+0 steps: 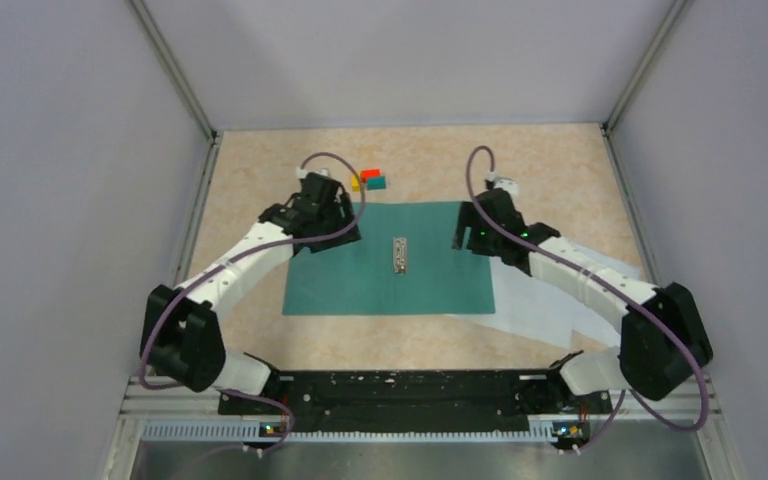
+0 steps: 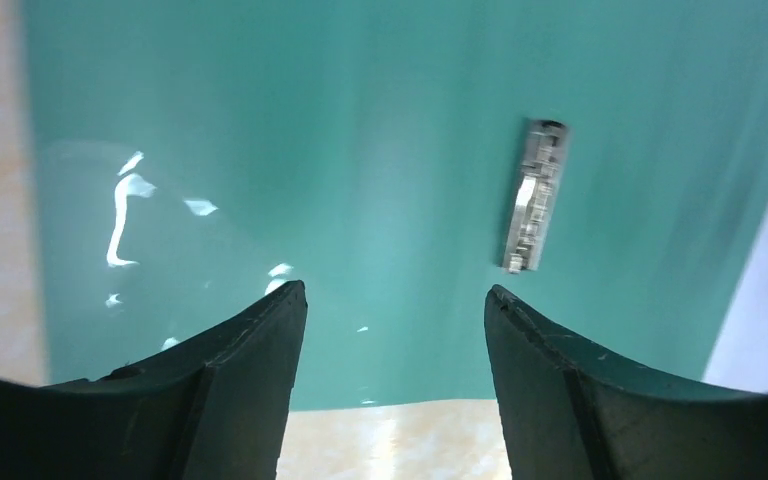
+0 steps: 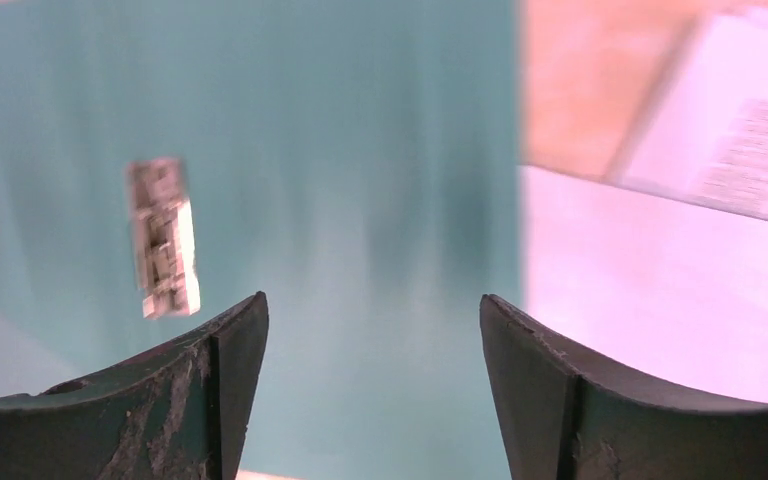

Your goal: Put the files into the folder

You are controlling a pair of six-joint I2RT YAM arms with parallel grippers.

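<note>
The left tool [image 2: 395, 300] is hovering open and empty over the open teal folder [image 1: 360, 275], which is holding only its metal clip [image 1: 399, 253]; the right tool [image 3: 373, 305] is hanging likewise open and empty at its right edge. The files [image 1: 550, 310] are lying just right of it on the table [image 1: 250, 180], probably limp and slippery, best pinched at an edge.

High rear camera looks down; both close wrist cameras share the folder [image 2: 360, 150].
</note>
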